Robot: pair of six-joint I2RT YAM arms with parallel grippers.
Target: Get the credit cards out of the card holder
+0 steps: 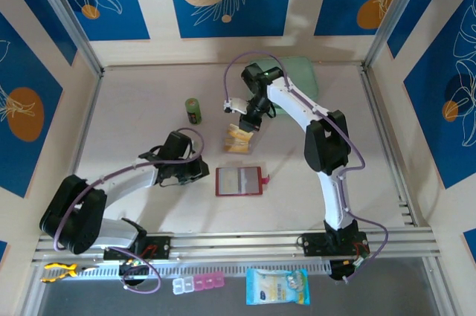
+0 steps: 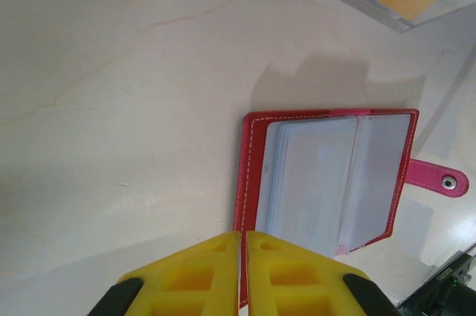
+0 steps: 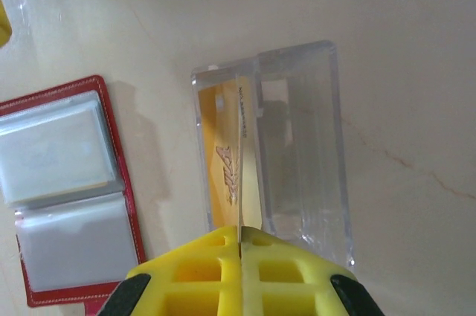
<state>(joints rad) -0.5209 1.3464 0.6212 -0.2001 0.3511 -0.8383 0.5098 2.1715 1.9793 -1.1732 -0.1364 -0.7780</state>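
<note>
Right fingers [image 3: 247, 242] clamped on card [image 3: 251, 178], edge-on over clear tray [image 3: 305, 152]. Tilt or early release could land card on tray rim, then tabletop [image 3: 416, 48]. Left fingers [image 2: 235, 242] closed, apparently pinching edge of wallet [image 2: 249, 175], open flat on tabletop. Weak pinch lets wallet slide.

The card holder [image 2: 327, 175] is red, its tab [image 2: 445, 181] pink, the card [image 3: 227, 175] yellow-orange, the case [image 1: 301, 76] seemingly mint.

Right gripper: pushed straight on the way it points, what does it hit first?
The clear plastic box. The right gripper is shut on a credit card held edge-on, aimed into the box beside the orange card already inside. The held card's tip would likely touch first, though depth is unclear.
</note>
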